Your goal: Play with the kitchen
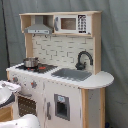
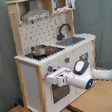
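Backdrop: I see a grey curtain point(image 1: 115, 60) behind everything and a wooden floor point(image 2: 105, 99) under the rig in the second exterior view.
Kitchen: the toy kitchen point(image 2: 54, 57) stands upright against the curtain, filling the middle of both exterior views, its front turned toward my arm, so the door and knobs are the reachable parts.
Counter: a small metal pot point(image 2: 39, 50) sits on the stovetop point(image 1: 37, 67); the grey sink point(image 1: 72, 74) lies beside it with the black faucet point(image 1: 83, 59) arching over, well apart from the arm.
Upper shelf: the hood point(image 1: 38, 29) hangs over the stovetop and a toy microwave point(image 1: 74, 23) sits beside it, both out of play now.
Arm: my white Panda arm point(image 2: 102, 75) comes in from the second exterior view's right, held low and level at the height of the oven front.
Gripper: the gripper point(image 2: 53, 78) sits at the top of the oven door point(image 2: 59, 91), touching or just beside it; I cannot tell whether the jaws are parted or closed on anything.
Judgement: I read this pose as lined up to work the oven door or a knob point(image 2: 66, 60) above it.
Risk: a pull off-axis could drag the whole kitchen.
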Robot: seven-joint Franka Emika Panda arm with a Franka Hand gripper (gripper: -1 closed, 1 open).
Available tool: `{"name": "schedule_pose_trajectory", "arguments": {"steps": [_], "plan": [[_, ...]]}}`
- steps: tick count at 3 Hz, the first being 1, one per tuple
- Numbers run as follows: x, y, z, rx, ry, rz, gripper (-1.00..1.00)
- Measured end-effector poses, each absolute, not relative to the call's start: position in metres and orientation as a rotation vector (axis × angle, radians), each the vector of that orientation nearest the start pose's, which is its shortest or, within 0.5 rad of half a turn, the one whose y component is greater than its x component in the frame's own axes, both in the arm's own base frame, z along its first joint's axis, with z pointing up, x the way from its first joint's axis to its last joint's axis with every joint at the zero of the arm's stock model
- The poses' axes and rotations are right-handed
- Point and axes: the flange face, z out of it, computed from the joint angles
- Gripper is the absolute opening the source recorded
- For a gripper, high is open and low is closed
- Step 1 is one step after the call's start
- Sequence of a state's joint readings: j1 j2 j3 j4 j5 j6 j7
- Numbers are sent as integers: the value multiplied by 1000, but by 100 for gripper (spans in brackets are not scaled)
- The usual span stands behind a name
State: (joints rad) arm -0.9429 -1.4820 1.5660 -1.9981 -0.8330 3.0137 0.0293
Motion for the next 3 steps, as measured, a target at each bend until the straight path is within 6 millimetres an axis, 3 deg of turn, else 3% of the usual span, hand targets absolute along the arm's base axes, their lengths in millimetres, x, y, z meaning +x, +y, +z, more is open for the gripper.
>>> {"name": "schedule_pose_trajectory", "arguments": {"steps": [1,3], "plan": [[323,542,307,645,1442,847,100],[285,530,322,722,1392,855,100]]}}
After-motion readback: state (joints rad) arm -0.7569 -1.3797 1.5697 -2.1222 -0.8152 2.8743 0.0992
